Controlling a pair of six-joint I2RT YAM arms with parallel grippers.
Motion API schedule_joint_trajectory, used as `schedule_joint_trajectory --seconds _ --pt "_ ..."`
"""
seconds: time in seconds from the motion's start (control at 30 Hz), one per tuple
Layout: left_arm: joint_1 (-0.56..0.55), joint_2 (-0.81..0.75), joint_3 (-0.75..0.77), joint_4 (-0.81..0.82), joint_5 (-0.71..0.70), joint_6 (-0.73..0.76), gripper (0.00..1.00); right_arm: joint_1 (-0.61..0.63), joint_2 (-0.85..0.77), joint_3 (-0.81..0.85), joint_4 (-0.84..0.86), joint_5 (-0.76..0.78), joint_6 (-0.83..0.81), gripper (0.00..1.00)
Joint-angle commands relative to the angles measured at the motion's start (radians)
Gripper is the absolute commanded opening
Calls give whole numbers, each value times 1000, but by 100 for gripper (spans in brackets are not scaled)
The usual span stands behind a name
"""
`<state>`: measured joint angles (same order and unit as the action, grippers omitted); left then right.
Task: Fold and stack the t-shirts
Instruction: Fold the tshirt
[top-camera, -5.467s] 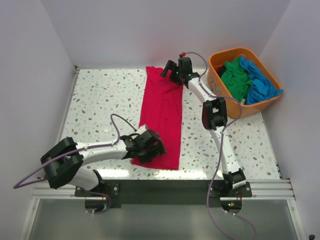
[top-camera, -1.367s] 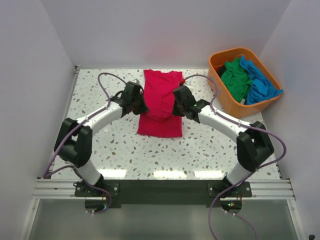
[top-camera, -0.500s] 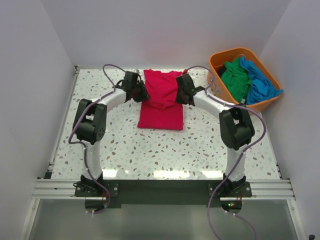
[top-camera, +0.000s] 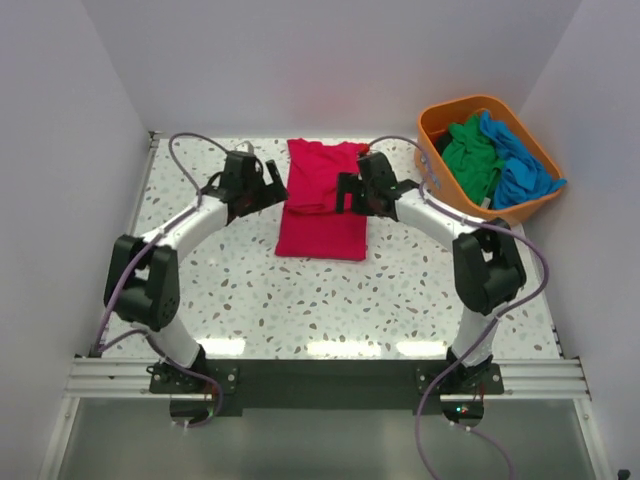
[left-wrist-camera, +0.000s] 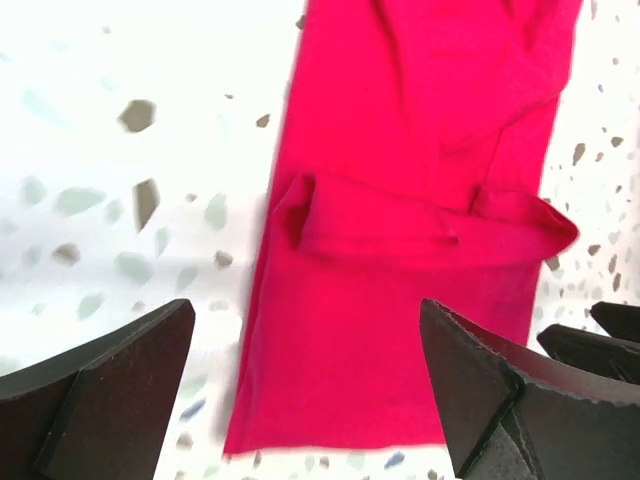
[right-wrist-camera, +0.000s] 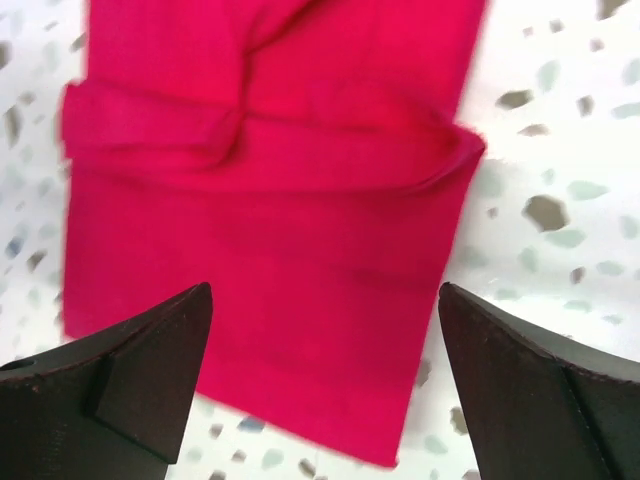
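With left gripper (top-camera: 266, 190) and right gripper (top-camera: 346, 192) both splayed and empty beside the red t-shirt (top-camera: 322, 220) — lift straight off, spare the rumpled cross-fold, then pinch matching corners level.

Three t-shirts (top-camera: 322, 205), one basket (top-camera: 433, 152)
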<state>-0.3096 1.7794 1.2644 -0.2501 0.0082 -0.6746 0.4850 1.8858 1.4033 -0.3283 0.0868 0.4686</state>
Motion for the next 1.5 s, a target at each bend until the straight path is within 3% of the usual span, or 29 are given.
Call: schedule_joint_trajectory --seconds 0.0,0.23,0.47,0.73,0.83,0.93,1.03,1.17,1.37,1.47 --pt "9 -196 -148 -6 -108 14 100 43 -94 -59 78 -126 -38 99" --pt "9 -365 -365 -93 -116 -17 100 148 67 81 43 -133 -59 99" --pt "9 -491 -548 -69 -68 -63 100 147 251 248 52 -111 -50 99" --pt "9 -518 -611 -25 -25 -75 100 75 453 534 44 99 -25 99" --pt "9 -517 -623 3 -13 -75 100 50 486 560 136 152 -71 99" --pt "9 -485 -608 34 41 -68 100 37 466 583 109 176 -142 99" --pt "7 -433 -580 87 76 -52 100 35 362 440 129 171 -186 99" --pt "7 -338 -516 135 114 -36 100 35 89 223 161 231 -174 99" --pt "-3 -195 -467 216 171 -39 100 35 -175 -127 66 226 -47 99" --pt "-19 -138 -448 235 190 -46 93 33 -257 -262 18 127 36 98"
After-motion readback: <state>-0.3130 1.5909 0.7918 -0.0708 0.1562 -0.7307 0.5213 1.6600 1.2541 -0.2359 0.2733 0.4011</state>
